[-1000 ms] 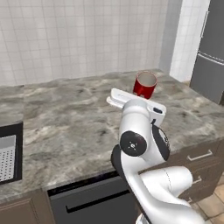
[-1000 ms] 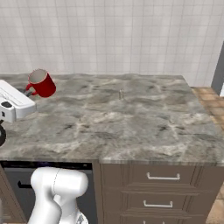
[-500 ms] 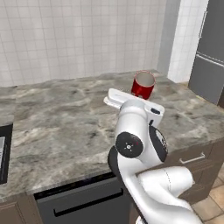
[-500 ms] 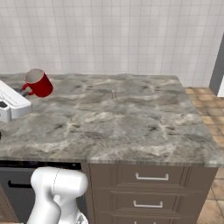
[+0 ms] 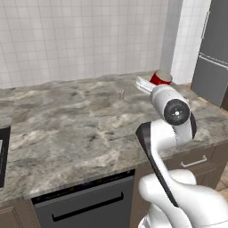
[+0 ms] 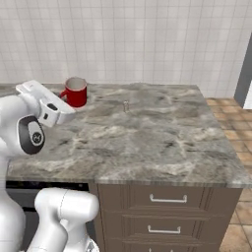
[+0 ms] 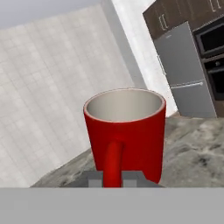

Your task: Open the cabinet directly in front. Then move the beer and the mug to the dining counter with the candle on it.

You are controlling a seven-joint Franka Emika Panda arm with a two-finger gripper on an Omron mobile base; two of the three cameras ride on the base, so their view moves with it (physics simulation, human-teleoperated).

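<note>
we have the red mug (image 7: 125,133) right in front of our gripper (image 7: 113,177), upright, its handle turned straight toward us and standing between the two dark finger tips. the jaws are not fully closed, with a tip on either side of that handle; we cannot tell whether the mug is in our grip. past the jaws and below the mug lies the veined grey-brown dining counter (image 7: 192,146); from the hand view we cannot tell whether the mug's base touches the stone or hangs just over it.

in the left base view the mug (image 5: 160,77) peeks out beyond our white hand, by the far right end of the counter (image 5: 67,124), close to the tiled wall (image 5: 80,35). in the right base view the mug (image 6: 76,91) sits just ahead of the hand, at the back left of the slab (image 6: 147,133), handle pointing back at us. a small, thin pale object (image 6: 126,106) stands on the stone, off to the jaws' right; too small to make out.

beyond the mug and to its right, a grey fridge (image 7: 186,78) stands under dark brown cabinets (image 7: 175,15).
</note>
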